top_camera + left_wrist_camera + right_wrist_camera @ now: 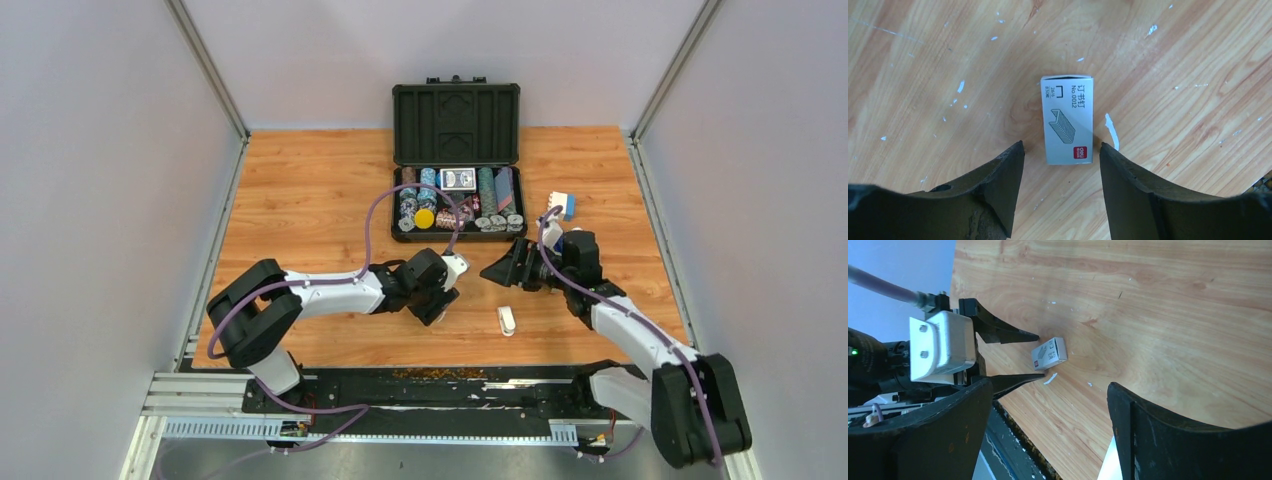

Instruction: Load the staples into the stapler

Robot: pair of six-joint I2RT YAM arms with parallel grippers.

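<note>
Currently the box of staples point(1068, 120) lies flat on the wooden table point(1173, 150) with its printed face up. Its nearer end sits between the 2 fingertips of the left gripper point(1062, 149). The jaws of this gripper stand open: bare wood shows on each side of the box, a wider gap on one side and only a thin one on the other, so nothing is gripped. A short white smear point(1111, 132) marks the table just beside the box. The right gripper point(1048, 390) hangs near, facing the left one, with its 2 fingers wide apart and holding nothing. In the top view a small pale oblong thing point(507, 320) lies on the table near the front edge, but I cannot tell what it is. A black case point(457, 120) with poker chips point(428, 185) stands open at the far side.
</note>
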